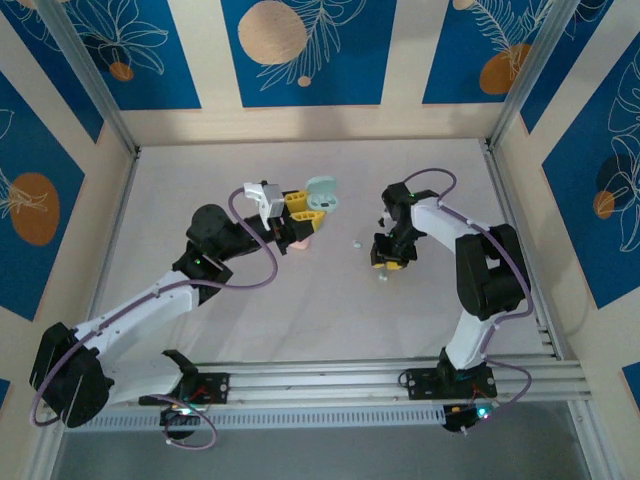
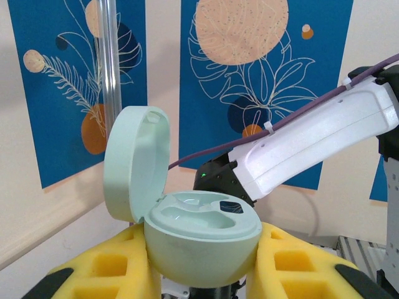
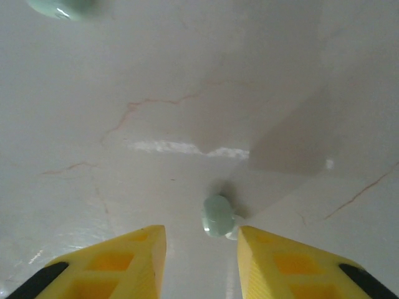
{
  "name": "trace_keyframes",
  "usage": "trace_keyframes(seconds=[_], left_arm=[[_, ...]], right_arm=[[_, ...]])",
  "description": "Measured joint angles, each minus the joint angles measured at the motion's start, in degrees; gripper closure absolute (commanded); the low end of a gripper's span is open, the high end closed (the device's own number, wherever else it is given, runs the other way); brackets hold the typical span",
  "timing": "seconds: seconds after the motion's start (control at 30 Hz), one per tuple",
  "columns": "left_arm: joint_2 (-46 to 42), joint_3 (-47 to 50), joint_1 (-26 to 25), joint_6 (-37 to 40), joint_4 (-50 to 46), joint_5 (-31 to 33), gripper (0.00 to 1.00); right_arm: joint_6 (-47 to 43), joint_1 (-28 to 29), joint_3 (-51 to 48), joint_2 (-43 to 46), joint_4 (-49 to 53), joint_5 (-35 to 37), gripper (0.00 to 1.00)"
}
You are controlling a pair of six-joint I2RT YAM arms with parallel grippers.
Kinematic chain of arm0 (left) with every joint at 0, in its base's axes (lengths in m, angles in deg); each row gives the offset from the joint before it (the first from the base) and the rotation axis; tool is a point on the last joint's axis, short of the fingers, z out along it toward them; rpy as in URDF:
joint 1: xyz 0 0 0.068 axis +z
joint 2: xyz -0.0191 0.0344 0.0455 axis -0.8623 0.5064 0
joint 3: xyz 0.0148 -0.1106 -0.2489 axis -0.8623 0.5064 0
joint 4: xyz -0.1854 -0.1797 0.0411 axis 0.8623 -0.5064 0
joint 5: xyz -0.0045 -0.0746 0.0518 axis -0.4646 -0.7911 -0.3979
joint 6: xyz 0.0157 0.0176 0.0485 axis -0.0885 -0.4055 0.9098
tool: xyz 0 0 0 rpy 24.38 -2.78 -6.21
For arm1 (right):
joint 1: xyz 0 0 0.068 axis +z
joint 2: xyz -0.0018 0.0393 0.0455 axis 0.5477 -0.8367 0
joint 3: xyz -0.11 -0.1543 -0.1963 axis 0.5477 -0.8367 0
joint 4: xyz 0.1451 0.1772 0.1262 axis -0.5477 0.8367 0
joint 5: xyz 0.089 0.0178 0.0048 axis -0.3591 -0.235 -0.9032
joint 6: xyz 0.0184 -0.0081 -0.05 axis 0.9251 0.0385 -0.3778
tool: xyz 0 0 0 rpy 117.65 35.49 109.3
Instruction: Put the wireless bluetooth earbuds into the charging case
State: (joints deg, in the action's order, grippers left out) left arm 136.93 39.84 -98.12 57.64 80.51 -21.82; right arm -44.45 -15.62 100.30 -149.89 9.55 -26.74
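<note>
Left pincer (image 1: 303,208) clamped on the mint charging case (image 2: 199,243), held clear of the desk (image 1: 300,320) near its middle, lid swung open. Shows moulded wells that look empty, so probably no bud seated yet. Right pincer (image 3: 201,249) low over the desk right of middle, jaws apart, gripping nothing. One mint earbud (image 3: 218,216) lying on the surface just ahead of the tips, nearer the right finger. Leaves the whole job: pinch, carry across, seat. Second small mint piece (image 3: 59,7) farther off towards the far edge, too blurred to name.
</note>
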Motion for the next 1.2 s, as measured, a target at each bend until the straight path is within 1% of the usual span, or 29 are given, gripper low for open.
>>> trace_keyframes(seconds=[0.3,0.93,1.2], left_arm=[[0.0,0.15,0.0,0.0,0.0,0.0,0.75],[0.0,0.26,0.0,-0.33,-0.02,-0.02,0.76],[0.0,0.26,0.0,-0.66,-0.04,-0.02,0.76]], right_arm=[[-1.27,1.49,-0.04,-1.09,0.74,2.78,0.66],[-3.06,2.29,-0.04,-4.52,0.68,3.41,0.72],[-3.78,2.34,-0.02,-5.03,0.74,4.2,0.7]])
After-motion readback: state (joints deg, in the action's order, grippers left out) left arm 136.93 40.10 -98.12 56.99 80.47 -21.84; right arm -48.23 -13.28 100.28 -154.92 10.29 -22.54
